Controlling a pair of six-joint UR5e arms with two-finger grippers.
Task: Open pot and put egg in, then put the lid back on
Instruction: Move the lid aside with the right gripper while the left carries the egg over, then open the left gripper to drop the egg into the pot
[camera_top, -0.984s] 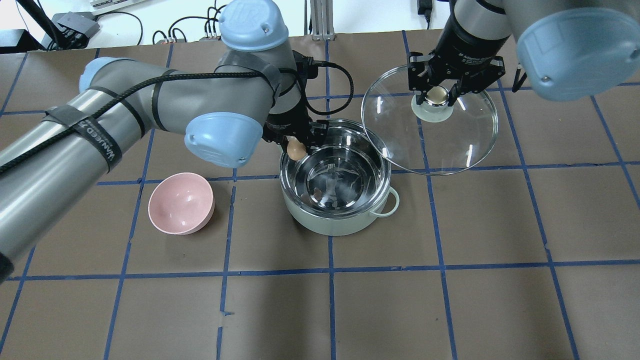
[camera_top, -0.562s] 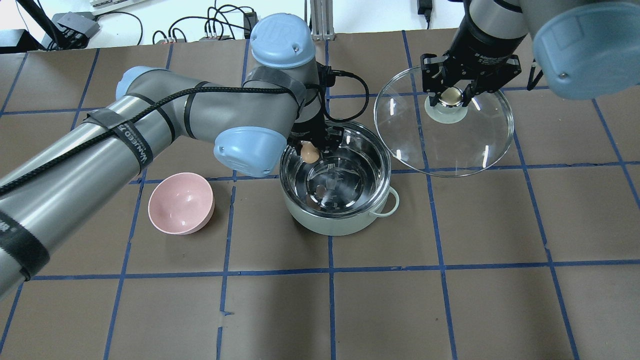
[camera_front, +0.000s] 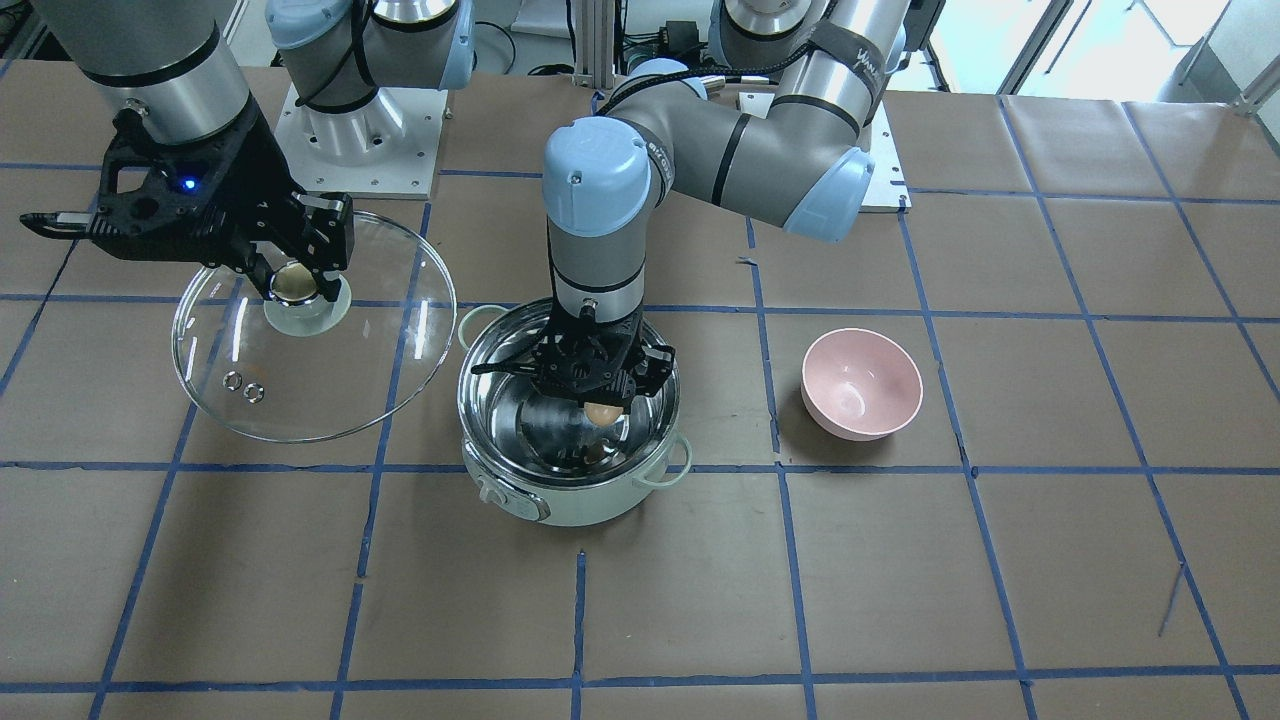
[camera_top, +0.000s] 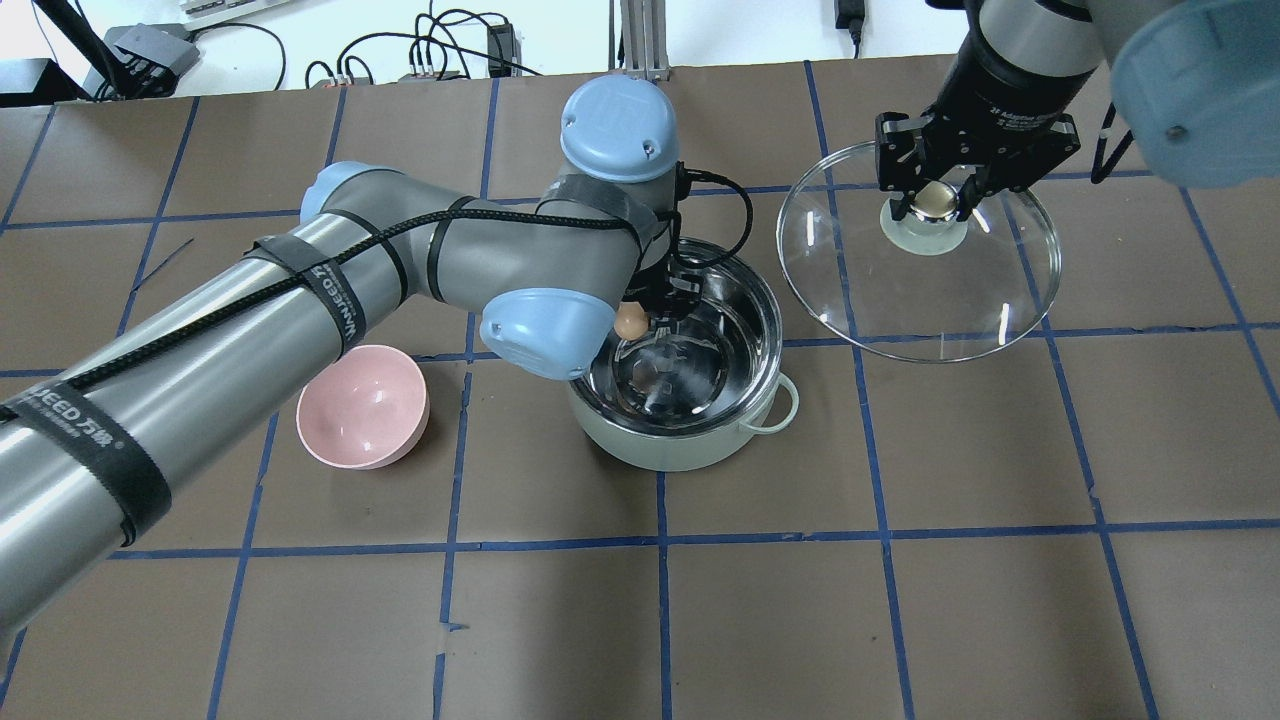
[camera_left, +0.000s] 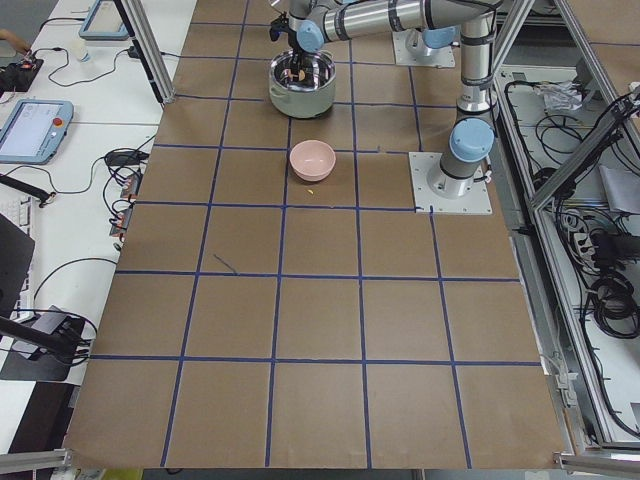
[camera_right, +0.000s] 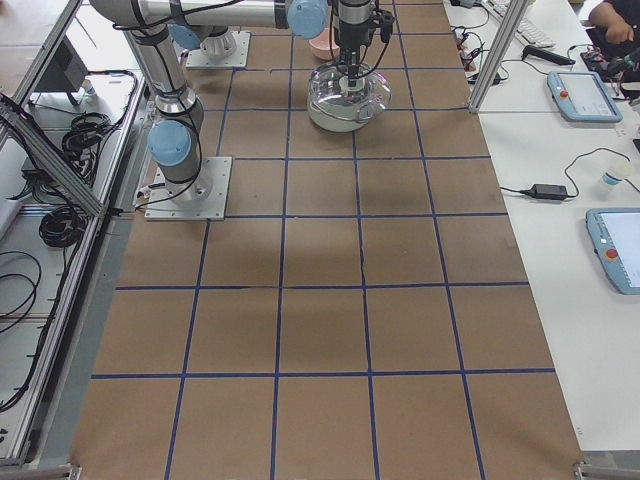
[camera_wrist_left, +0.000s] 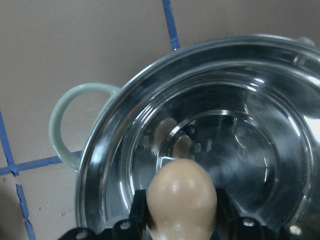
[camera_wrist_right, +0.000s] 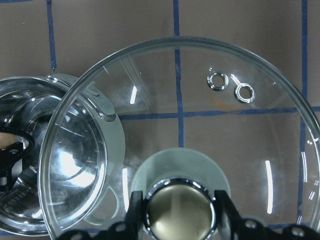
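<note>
We see the round pale mint-green electric pot (camera_top: 680, 452) with its shiny steel interior standing uncovered near the middle of the brown paper-covered table with a blue tape grid (camera_top: 900, 600), its front control knob (camera_front: 497, 492) facing away from the robot. The left gripper (camera_front: 600, 402) points straight down over the pot's opening, and its two black fingers pinch the small tan-brown oval egg (camera_wrist_left: 182, 192) from either side. In the left wrist view we see the egg held above the steel floor, nearer the centre than the rim, with its blurred reflection in the metal below; it does not rest on the bottom. The pot's loop side handle (camera_wrist_left: 67, 125) juts out over the brown paper beside a blue line. On the robot's right, the right gripper (camera_top: 937, 198) is clamped on the shiny gold-silver cap (camera_wrist_right: 181, 212) of the pale green knob, and by it holds the round clear glass lid. We see the lid apart from the pot's mouth, just beside it on that side, with tape lines showing through the glass; in the right wrist view its edge overlaps the pot's rim. A small pink bowl (camera_top: 362, 407) sits on the table on the pot's other side, near it and partly under the left arm in the overhead view.
</note>
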